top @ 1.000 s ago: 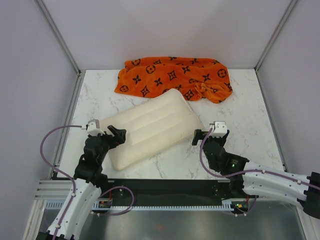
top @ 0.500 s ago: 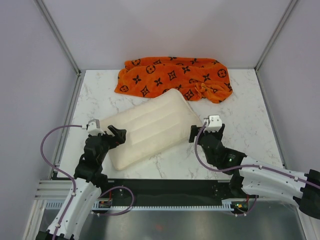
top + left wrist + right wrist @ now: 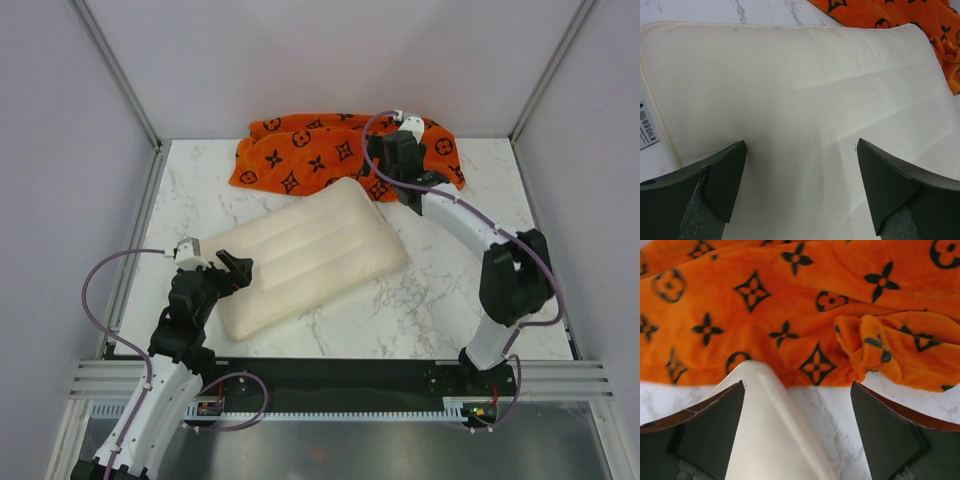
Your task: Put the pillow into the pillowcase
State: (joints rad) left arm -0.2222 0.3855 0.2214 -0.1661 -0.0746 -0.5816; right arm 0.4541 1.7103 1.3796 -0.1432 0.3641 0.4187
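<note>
**Overhead view.** The pillow lies flat and diagonally across the centre of the marble table, with its lengthwise ridges running from lower left to upper right. The pillowcase is bunched and wrinkled along the far edge of the table, in the upper centre of the frame. The pillow's upper right corner meets the pillowcase's near hem. The left gripper, at lower left, sits at the pillow's lower left end with its jaws spread wide, holding nothing. The right arm reaches from its base at lower right to the upper centre. There the right gripper hangs over the pillowcase, just beyond the pillow's upper right corner.

**Left wrist view.** Both dark fingers stand far apart at the bottom edge, and the pillow fills the frame between and beyond them. Whether they touch it cannot be told. A small printed label shows at the left edge beside the pillow, and orange cloth shows at upper right.

**Right wrist view.** The jaws are likewise wide apart and empty. The pillow's rounded corner rises between them at lower left and meets the pillowcase's hem. A folded lump of the orange fabric lies right of centre, with bare marble below it
</note>
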